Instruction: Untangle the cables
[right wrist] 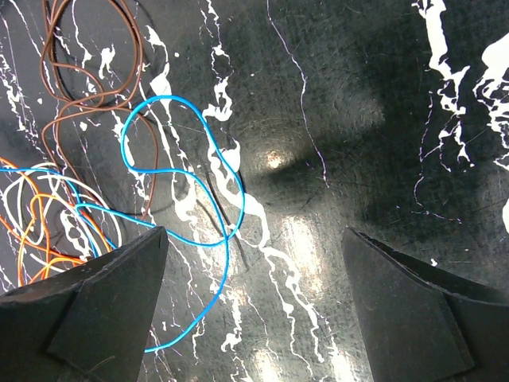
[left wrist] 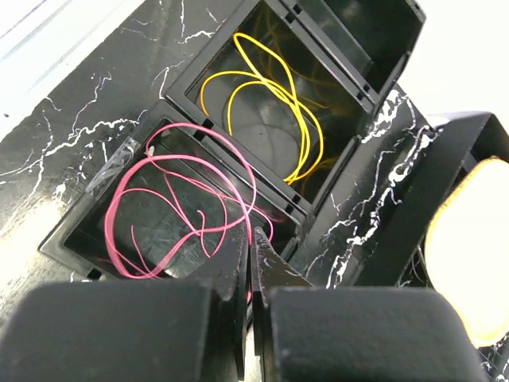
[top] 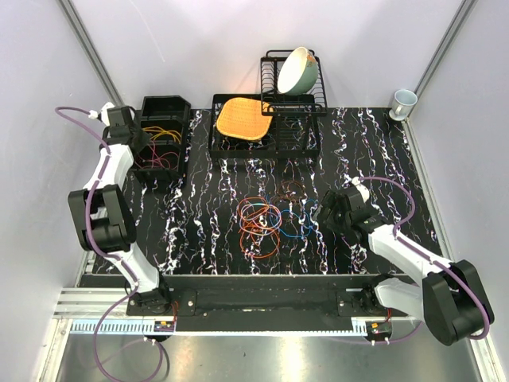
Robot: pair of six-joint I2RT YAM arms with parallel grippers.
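Found the cables [top: 266, 219] in a loose tangle of orange, red, brown and blue loops, flat on the black marbled table [top: 199, 207] near its middle. Held the right gripper [right wrist: 254, 235] spread wide just beside that heap, pinching nothing. Saw a blue cable [right wrist: 175, 171] curling close to one finger and a brown cable [right wrist: 79, 72] beyond it.

Held the left gripper [left wrist: 250, 239] pressed together over the black bin [left wrist: 231, 147] at far left. Could not tell whether a strand was caught at its tips.

Counted three compartments there, the farthest one empty:
- middle one: a yellow cable [left wrist: 274, 76], coiled
- nearer one: a pink cable [left wrist: 195, 125], coiled

Noted a black tray [top: 219, 147] holding an orange mat [top: 242, 117]. Noted behind it a wire rack [top: 316, 99] with a pale bowl [top: 298, 70] tipped on edge, and a mug [top: 404, 102] at far right.
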